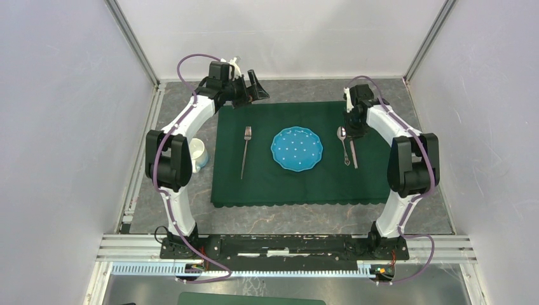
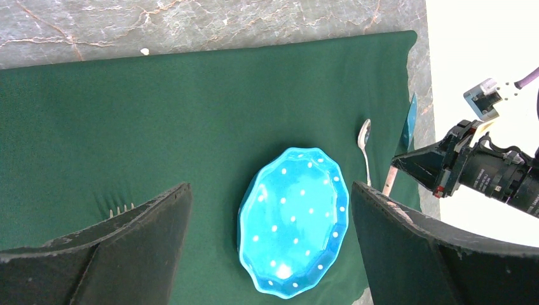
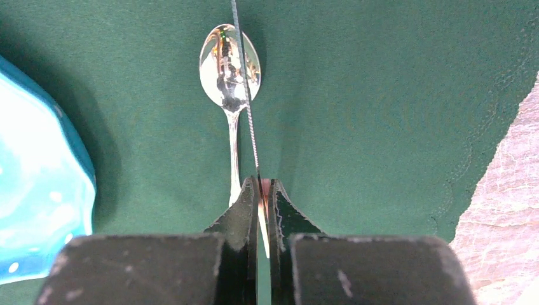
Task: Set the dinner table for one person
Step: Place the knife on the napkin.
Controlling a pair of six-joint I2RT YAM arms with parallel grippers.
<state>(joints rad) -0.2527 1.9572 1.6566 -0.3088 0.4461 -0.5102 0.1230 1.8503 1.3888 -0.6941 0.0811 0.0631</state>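
Note:
On the dinner table [image 1: 432, 190] a dark green cloth [image 1: 254, 184] carries a blue white-dotted plate [image 1: 297, 149] at its middle. A fork [image 1: 245, 151] lies left of the plate and a spoon [image 1: 343, 143] right of it. My right gripper [image 1: 353, 130] is shut on a knife [image 1: 353, 155], held on edge just right of the spoon [image 3: 229, 63]. The thin blade [image 3: 245, 95] runs ahead of the gripper [image 3: 262, 184]. My left gripper [image 1: 254, 86] hangs open and empty over the cloth's back left corner. In its own view the plate [image 2: 295, 222] lies below the left gripper [image 2: 270, 187].
A pale mug [image 1: 198, 154] stands on the table left of the cloth, beside the left arm's elbow. White walls close in the table at the back and sides. Bare stone shows right of the cloth [image 3: 508, 210].

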